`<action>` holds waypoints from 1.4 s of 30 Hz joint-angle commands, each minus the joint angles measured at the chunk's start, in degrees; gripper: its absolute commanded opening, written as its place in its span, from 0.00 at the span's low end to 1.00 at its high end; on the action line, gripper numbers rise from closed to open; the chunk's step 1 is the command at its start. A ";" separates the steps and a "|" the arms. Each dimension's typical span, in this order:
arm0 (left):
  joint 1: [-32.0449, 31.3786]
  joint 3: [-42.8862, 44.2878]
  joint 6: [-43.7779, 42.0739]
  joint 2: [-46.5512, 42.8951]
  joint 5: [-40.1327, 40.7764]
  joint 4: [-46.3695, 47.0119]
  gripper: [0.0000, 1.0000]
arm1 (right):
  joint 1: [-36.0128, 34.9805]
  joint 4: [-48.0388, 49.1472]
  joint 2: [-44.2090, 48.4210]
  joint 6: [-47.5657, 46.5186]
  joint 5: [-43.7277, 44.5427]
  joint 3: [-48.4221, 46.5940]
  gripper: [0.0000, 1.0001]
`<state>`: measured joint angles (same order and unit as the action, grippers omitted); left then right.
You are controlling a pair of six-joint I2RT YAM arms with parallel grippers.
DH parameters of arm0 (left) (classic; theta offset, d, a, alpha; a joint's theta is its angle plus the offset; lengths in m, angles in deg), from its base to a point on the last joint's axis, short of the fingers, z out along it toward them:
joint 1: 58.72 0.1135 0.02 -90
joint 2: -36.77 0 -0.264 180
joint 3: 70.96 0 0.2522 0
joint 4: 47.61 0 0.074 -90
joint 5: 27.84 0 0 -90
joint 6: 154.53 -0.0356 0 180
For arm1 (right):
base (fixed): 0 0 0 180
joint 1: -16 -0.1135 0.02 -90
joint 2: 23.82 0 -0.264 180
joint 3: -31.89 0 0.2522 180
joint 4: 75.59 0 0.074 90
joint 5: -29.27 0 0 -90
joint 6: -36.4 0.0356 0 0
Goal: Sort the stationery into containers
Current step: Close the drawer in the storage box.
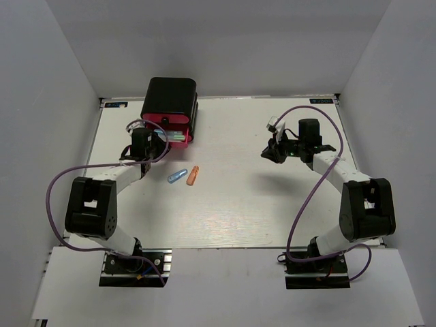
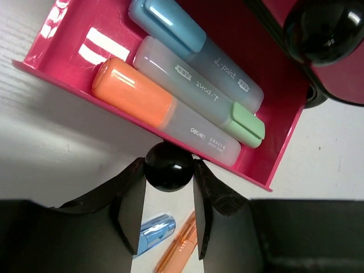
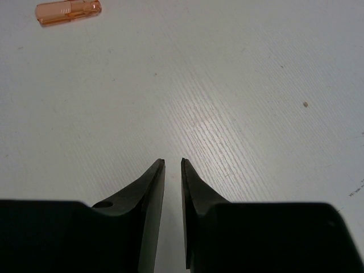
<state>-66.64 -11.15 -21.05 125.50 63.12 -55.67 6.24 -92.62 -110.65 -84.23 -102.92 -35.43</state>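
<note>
A glossy black cabinet [image 1: 170, 99] stands at the back left. One pink drawer [image 2: 51, 71] is pulled out, also seen in the top view [image 1: 184, 141]. In it lie a light blue piece [image 2: 170, 25], a white piece with a green cap [image 2: 193, 85] and an orange piece [image 2: 133, 88]. My left gripper [image 2: 168, 173] is shut on the drawer's black knob [image 2: 168, 165]. A blue piece [image 1: 177, 176] and an orange piece [image 1: 193, 176] lie on the table. My right gripper [image 3: 173, 165] hangs above the table, nearly shut and empty.
A second black knob [image 2: 324, 28] on another pink drawer front shows at the upper right of the left wrist view. The white table [image 1: 272, 211] is walled by grey panels. The loose orange piece [image 3: 68, 11] shows far ahead of my right gripper.
</note>
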 commanded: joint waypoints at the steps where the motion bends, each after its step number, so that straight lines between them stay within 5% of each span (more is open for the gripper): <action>1: 1.07 2.12 0.02 1.27 0.20 3.09 0.32 | 0.35 0.54 0.34 -0.74 -0.43 -1.28 0.25; 14: 1.07 10.20 6.43 9.53 -1.48 7.49 0.30 | 0.18 -1.12 0.08 -2.06 0.01 -1.72 0.25; 24: 1.07 12.67 10.04 13.05 -2.53 9.24 0.45 | 0.35 -1.57 0.87 -3.12 0.45 -1.37 0.25; 32: 1.07 5.91 10.04 10.85 -3.76 13.81 0.72 | 0.35 -1.56 0.69 -3.21 0.18 -1.11 0.25; 42: 1.60 -3.05 15.13 6.46 -3.77 19.27 0.71 | 0.27 -1.48 0.43 -3.29 0.01 -1.11 0.25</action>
<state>-65.40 -12.40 -8.46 136.43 59.51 -40.07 6.24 -93.97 -110.65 -87.00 -102.07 -35.45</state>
